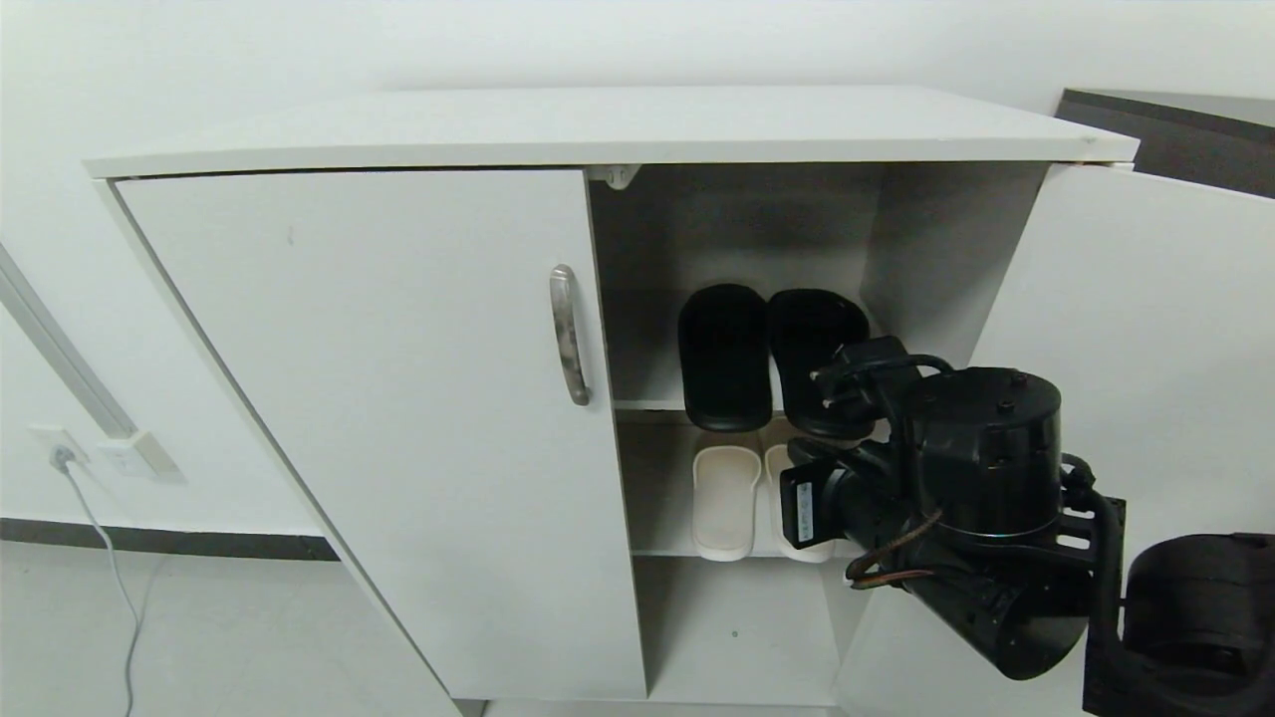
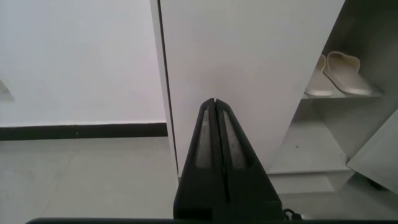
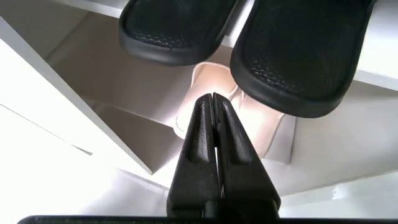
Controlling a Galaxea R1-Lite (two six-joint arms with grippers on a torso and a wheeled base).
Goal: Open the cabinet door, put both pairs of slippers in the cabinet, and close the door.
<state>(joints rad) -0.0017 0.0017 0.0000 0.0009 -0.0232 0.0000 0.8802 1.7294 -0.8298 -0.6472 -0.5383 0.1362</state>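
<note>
Most of the job looks done. The cabinet (image 1: 598, 124) has its right door (image 1: 1146, 329) swung wide open, and its left door (image 1: 379, 398) is shut, with nothing on its handle (image 1: 568, 334). Both pairs are already inside. The black slippers (image 1: 722, 354) lie side by side on the upper shelf (image 1: 642, 383), and their front ends stick out a little over the edge. The white slippers (image 1: 725, 488) lie side by side on the shelf below (image 1: 662, 518), right under the black ones. No slipper can be seen on the floor. So what is left, it seems, is just to close the right door. The right gripper (image 3: 214, 99) hangs in front of the open side, close to the front ends of the slippers. Its two fingers are pressed together with hardly any gap, and nothing is between them. It does not seem to touch any slipper, though the black pair is very near. The left gripper (image 2: 214, 102) is low down in front of the shut left door, apart from it. Its fingers are pressed together too, and they hold nothing. To finish, an arm would likely have to get behind the open door and push it shut, and the right arm would have to come out of the doorway first, or the door might bump into it
</note>
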